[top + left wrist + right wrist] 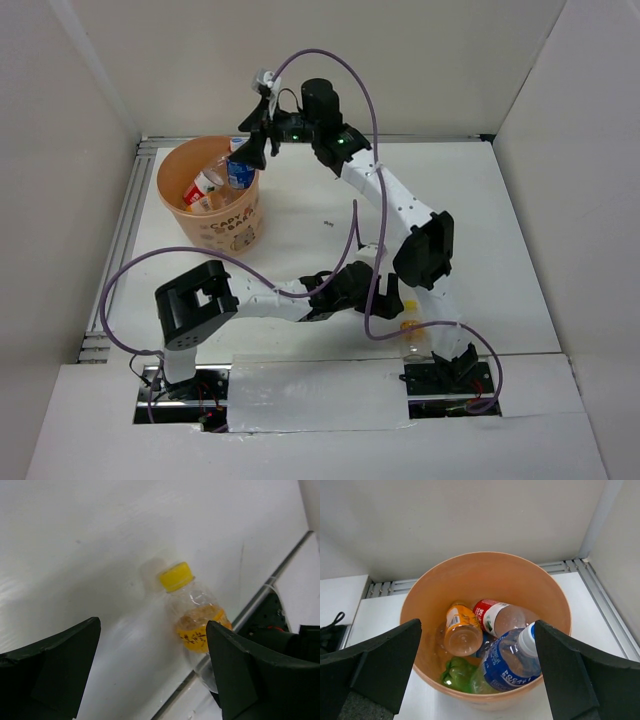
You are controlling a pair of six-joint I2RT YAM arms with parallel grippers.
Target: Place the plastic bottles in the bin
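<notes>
The bin, an orange bucket, stands at the table's far left. Inside lie an orange-label bottle, a red-label bottle and a green bottle. A blue-label bottle with a white cap leans on the bin's right rim. My right gripper hangs open just above the bin, and neither finger grips the blue-label bottle. A clear bottle with a yellow cap and yellow label lies on the table by the right arm's base. My left gripper is open above the table, with this bottle beside its right finger.
A metal rail runs along the table's near edge right behind the yellow-cap bottle. White walls enclose the table on the left, far and right sides. A purple cable loops over the table's middle.
</notes>
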